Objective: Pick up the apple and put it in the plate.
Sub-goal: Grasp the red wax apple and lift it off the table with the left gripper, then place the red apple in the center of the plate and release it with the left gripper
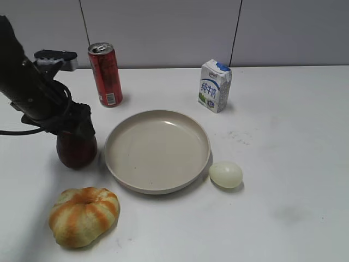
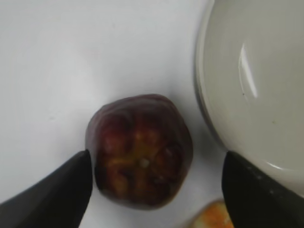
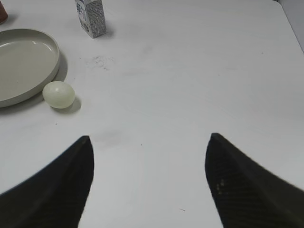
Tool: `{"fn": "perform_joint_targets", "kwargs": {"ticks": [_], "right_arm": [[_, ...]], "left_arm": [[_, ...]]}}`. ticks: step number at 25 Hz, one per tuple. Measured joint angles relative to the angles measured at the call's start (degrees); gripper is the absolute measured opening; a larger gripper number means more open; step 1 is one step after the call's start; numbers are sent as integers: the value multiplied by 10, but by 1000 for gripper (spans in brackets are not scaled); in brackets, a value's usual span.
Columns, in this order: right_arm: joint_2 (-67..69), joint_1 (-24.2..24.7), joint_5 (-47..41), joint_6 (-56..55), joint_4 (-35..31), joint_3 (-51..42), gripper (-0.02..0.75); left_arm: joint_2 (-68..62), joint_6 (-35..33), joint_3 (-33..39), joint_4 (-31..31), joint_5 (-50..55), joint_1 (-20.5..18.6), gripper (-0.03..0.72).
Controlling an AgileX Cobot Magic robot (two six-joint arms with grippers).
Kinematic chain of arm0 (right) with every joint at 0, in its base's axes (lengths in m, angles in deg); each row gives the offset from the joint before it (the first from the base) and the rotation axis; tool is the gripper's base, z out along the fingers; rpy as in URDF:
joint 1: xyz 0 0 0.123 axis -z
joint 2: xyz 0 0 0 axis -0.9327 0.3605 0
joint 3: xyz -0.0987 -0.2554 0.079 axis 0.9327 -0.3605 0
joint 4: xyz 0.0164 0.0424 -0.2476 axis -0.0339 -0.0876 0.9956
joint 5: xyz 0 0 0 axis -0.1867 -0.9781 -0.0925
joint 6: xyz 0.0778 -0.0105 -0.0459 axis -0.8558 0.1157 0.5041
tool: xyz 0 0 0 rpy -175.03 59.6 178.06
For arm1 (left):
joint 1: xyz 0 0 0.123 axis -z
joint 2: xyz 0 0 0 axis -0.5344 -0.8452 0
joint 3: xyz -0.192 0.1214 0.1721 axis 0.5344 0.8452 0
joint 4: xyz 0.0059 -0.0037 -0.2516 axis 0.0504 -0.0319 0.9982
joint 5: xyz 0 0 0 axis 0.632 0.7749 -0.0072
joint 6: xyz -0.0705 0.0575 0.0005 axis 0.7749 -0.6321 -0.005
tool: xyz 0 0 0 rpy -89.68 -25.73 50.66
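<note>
The dark maroon apple stands on the table just left of the beige plate. My left gripper is right over the apple, lowered around its top. In the left wrist view the apple sits between the two black fingers of the left gripper, which is open: the left finger is close to the apple's side and the right finger stands apart from it. The plate's rim is close on the right and the plate holds nothing. My right gripper is open and holds nothing, over bare table.
A red can stands behind the apple. A milk carton stands behind the plate. A pale egg lies at the plate's right edge. An orange-striped bun lies in front of the apple.
</note>
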Motion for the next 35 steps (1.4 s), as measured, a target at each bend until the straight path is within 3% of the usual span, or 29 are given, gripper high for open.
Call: {"fn": "perform_joint_targets", "kwargs": {"ticks": [7,12,18,22,29,35], "right_arm": [[0,0,0,0,0,0,585],[0,0,0,0,0,0,585],[0,0,0,0,0,0,585],[0,0,0,0,0,0,585],[0,0,0,0,0,0,585],[0,0,0,0,0,0,585]], "left_arm": [[-20,0,-2,-4,-22,0,515],[-16,0,-13,-4,3,0,514],[22,0,-91,20,95,1,512],[41,0,-135,46,116,32,512],[13,1,-140,54,88,124,512],[-64,0,-140,56,78,153,512]]}}
